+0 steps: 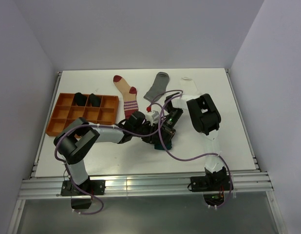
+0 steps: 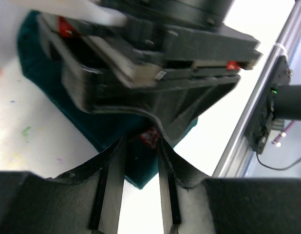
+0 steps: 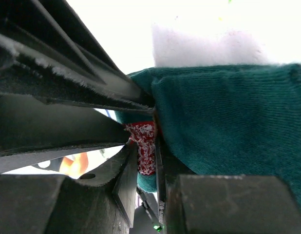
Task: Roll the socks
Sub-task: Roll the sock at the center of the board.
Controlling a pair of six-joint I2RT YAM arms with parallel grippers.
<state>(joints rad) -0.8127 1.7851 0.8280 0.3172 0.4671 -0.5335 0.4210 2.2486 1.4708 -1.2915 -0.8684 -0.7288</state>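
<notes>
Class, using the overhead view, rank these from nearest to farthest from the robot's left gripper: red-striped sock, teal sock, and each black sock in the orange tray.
1. teal sock, at the left gripper, mid-table.
2. red-striped sock, behind it, towards the back.
3. right black sock, back row of the orange tray.
4. left black sock, next compartment leftward.

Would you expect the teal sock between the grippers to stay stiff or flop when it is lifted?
Probably floppy: the teal sock is soft knit, folding over where the right gripper pinches it. Its textured weave should grip well, not slip. Thin fabric, so likely light.
</notes>
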